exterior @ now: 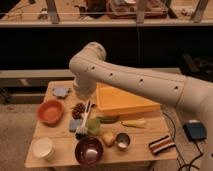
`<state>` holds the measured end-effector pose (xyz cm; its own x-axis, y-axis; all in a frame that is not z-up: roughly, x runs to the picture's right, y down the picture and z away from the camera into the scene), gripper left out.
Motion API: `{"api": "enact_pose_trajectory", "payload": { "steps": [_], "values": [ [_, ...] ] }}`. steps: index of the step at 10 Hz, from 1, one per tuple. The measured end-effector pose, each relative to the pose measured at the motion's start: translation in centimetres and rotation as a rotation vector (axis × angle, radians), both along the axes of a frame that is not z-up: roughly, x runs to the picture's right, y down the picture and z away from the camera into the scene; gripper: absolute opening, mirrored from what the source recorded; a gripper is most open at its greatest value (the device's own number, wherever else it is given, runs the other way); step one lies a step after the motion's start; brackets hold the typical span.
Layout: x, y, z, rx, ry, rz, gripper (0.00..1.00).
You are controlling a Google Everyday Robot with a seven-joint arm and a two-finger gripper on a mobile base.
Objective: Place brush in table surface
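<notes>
The brush (84, 119) is slim, with a dark and whitish handle and a pale bristle head. It hangs tilted over the left-middle of the light-brown table surface (140, 152). Its head is low, by a blue-grey sponge (74, 125) and a green item (93, 125). My gripper (86, 99) is at the end of the white arm, just left of the yellow tub (125, 101). It holds the top of the brush handle. The arm hides most of the gripper.
On the table are an orange bowl (50, 111), a white cup (42, 148), a dark purple bowl (89, 150), a metal cup (122, 141), a pinecone (78, 109), a striped item (161, 144) and a pale long item (132, 122). A black box (194, 131) lies on the floor at right.
</notes>
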<state>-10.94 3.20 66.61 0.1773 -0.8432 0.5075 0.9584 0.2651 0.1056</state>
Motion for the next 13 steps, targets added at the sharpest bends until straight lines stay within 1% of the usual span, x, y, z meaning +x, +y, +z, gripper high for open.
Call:
{"api": "enact_pose_trajectory", "payload": {
  "steps": [1,2,3,13],
  "values": [
    [-0.96,0.63,-0.09,-0.005,-0.008,0.003,0.12],
    [-1.51,0.78,-0.14,-0.003,-0.012,0.003,0.17],
    [-1.28,0.65,-0.03,0.003,-0.008,0.004,0.17],
    [-1.41,0.74,-0.02,0.0,-0.01,0.003,0.17]
  ]
}}
